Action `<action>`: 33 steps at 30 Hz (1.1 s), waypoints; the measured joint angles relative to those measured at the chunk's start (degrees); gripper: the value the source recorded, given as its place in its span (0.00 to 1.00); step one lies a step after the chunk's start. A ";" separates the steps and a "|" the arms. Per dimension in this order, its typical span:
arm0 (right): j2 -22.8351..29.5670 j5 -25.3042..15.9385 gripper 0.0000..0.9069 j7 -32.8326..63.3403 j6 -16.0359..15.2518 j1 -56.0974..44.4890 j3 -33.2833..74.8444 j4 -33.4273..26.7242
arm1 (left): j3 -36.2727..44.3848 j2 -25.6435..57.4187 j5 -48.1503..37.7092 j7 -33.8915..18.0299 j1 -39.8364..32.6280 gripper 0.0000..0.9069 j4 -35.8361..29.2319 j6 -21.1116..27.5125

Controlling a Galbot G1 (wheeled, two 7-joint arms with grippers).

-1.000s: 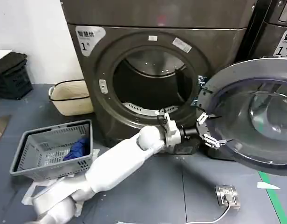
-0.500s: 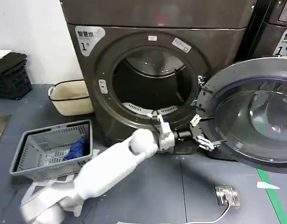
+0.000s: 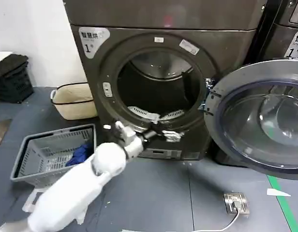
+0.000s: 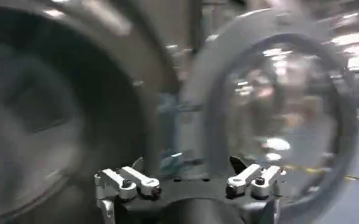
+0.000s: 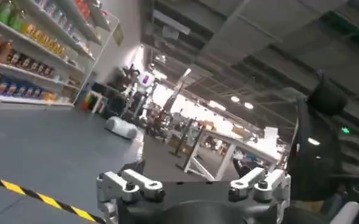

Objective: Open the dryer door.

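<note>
fingers (image 4: 133,181) of the left gripper (image 3: 163,134) spread, holding nothing — the dryer door (image 3: 258,118) already hangs wide open, so no grip is needed.

Dryer door (image 3: 258,118) right of basket (image 3: 54,154).

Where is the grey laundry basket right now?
In the head view the grey laundry basket sits on the floor at the robot's left, in front of the cream tub and left of the dryer's open drum.
</note>
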 joint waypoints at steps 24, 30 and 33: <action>0.00 1.36 1.00 -1.74 0.04 0.53 -3.44 1.96 | -20.67 7.12 -33.36 -37.81 10.01 1.00 -2.29 25.93; 0.00 1.29 1.00 -2.19 -0.17 1.08 -4.68 2.96 | -24.32 12.18 -44.06 -43.48 8.65 1.00 0.28 25.93; 0.00 1.28 1.00 -2.34 -0.20 1.46 -5.40 3.02 | -25.46 14.11 -49.63 -46.45 7.71 1.00 2.53 25.92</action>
